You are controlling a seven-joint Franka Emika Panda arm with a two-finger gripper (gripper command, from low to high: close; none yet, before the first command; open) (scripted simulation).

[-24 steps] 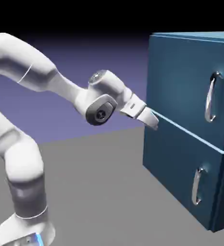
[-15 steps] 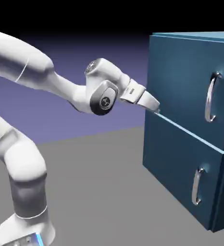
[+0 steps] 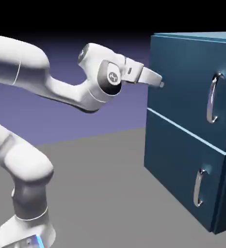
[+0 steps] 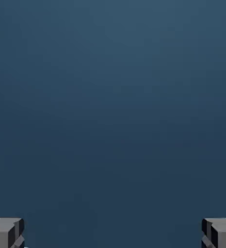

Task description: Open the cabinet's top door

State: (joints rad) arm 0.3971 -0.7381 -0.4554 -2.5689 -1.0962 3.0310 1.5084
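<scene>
The dark-blue cabinet (image 3: 192,121) fills the exterior view's right side. Its top door (image 3: 185,82) is the taller upper panel, flush and closed, with a long curved silver handle (image 3: 212,98) near its right edge. My gripper (image 3: 159,82) is level with the upper panel's left part, far left of the handle, its tips at or just short of the surface. In the hand view plain blue panel (image 4: 113,106) fills the frame. The two grey fingertips (image 4: 6,233) sit wide apart at the bottom corners with nothing between them, so the gripper (image 4: 113,235) is open.
The shorter lower panel (image 3: 183,164) has its own small silver handle (image 3: 199,188). A pale seam (image 3: 187,131) separates the two panels. Grey floor (image 3: 100,193) stretches between my base and the cabinet.
My hand has risen from the seam between the panels to the top door's height and levelled out, pointing at the upper panel. The cabinet has not moved.
</scene>
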